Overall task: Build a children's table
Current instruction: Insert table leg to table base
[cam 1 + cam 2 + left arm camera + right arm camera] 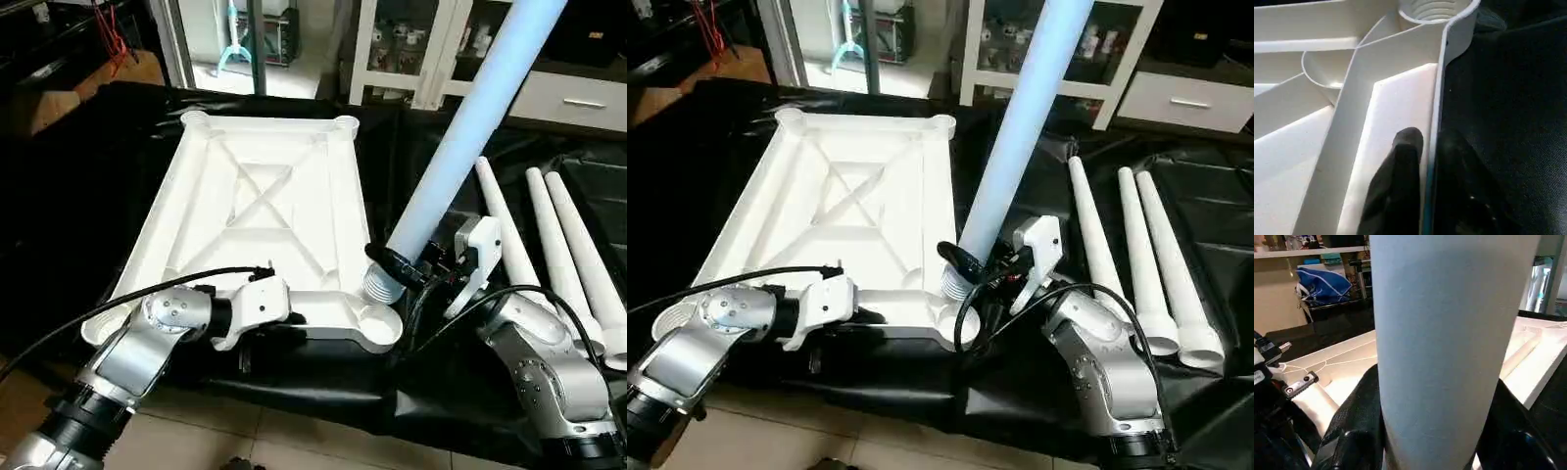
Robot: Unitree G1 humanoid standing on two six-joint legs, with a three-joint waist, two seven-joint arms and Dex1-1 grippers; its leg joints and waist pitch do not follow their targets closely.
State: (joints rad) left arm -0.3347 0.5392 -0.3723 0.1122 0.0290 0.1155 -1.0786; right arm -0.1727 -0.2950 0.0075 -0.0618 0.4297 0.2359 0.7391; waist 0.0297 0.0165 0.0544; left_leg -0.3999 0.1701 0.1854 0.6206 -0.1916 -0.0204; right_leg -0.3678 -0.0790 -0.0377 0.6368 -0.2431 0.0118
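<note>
**A:** Looking at the tabletop (257, 211), which way up is it?

**B:** Underside up, on the black sheet (88, 186), with its X-shaped ribs and round corner sockets showing.

**A:** Where is the left gripper (1425, 147) against the tabletop?

**B:** At the tabletop's near rim. One black finger (1400, 166) lies inside the rim wall, the other outside, so the jaws are pinched on that thin wall.

**A:** And the right gripper (972, 262)?

**B:** At the tabletop's near right corner, its jaws clamped round the lower part of a held leg (468, 127). In the right wrist view a black finger (1354, 426) presses on each side of the tube.

**A:** How does that leg stand?

**B:** Tilted, its top leaning up and away to the right of the tabletop. Its ribbed threaded end (384, 286) sits at the near right corner socket (377, 321); I cannot tell how far in it is.

**A:** Other legs?

**B:** Three spare legs (563, 255) lie side by side on the sheet, right of the tabletop, beyond the right arm
</note>
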